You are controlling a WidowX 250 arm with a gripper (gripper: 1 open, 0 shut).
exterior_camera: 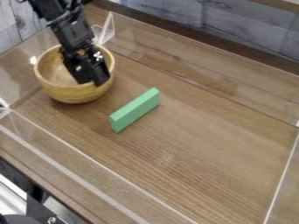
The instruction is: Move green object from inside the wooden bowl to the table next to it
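The green object [135, 108], a flat bright-green bar, lies on the brown wood-grain table [198, 149] just right of the wooden bowl [65, 87], a short gap between them. The bowl is round and light tan with a yellowish inside. My black gripper [89, 72] reaches down from the upper left into the right side of the bowl, near its rim. Its fingers stand open and nothing sits between them. The arm hides part of the bowl's inside.
Clear acrylic walls [35, 153] ring the tabletop. A dark brick-pattern wall [222, 26] runs behind the far edge. Bare wood spreads to the right of the green bar and in front of it.
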